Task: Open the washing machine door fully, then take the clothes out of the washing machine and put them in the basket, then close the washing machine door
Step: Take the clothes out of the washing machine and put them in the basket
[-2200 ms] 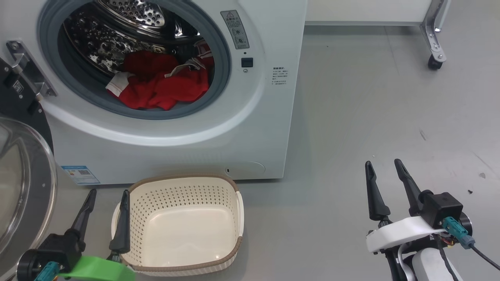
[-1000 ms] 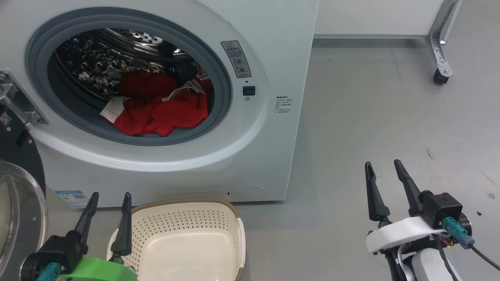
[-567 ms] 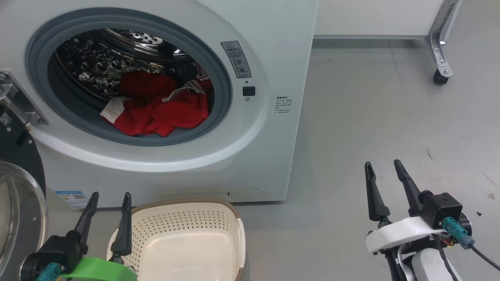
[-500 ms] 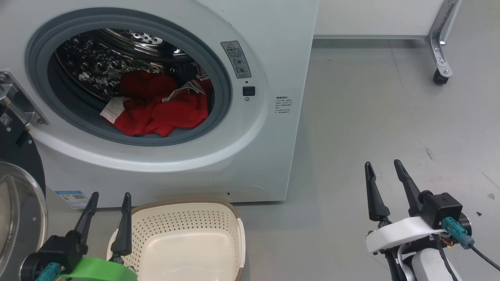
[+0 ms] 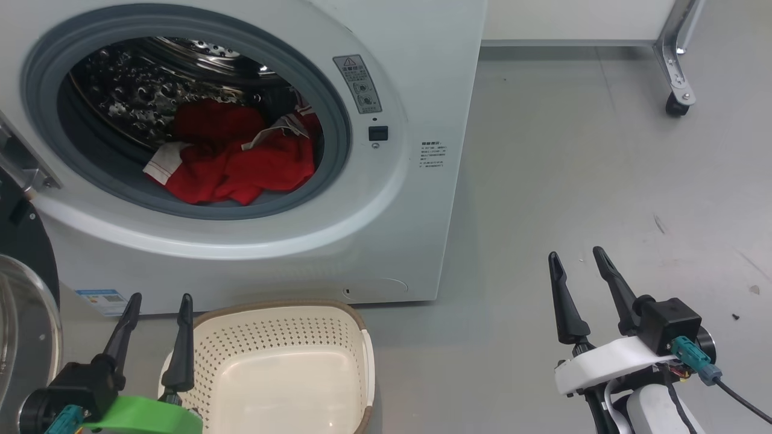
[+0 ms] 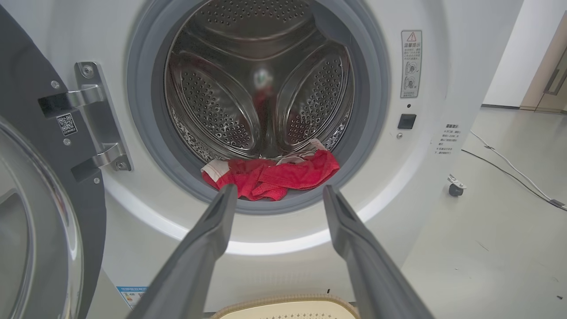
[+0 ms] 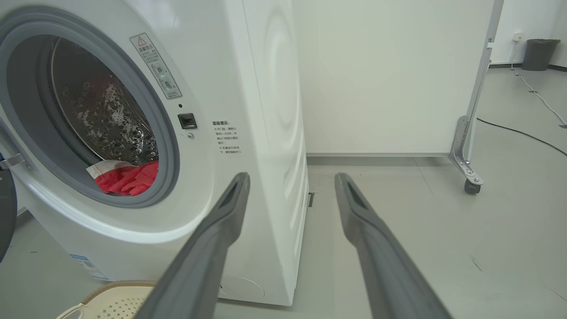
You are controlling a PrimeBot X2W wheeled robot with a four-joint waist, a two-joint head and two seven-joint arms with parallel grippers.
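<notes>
Inside — crumpled red clothes (image 5: 232,163), perforated drum (image 6: 261,84)

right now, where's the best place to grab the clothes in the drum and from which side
Pinch the raised red fold at the front of the clothes, where the heap bunches just behind the grey gasket. Come straight in through the open front, fingers tilted slightly down, likely with the left gripper: it faces the drum with jaws open.

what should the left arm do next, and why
Probably reach the left end effector into the drum toward the clothes: the washing machine door stands open, this end effector is open and empty, and the basket holds nothing.
</notes>
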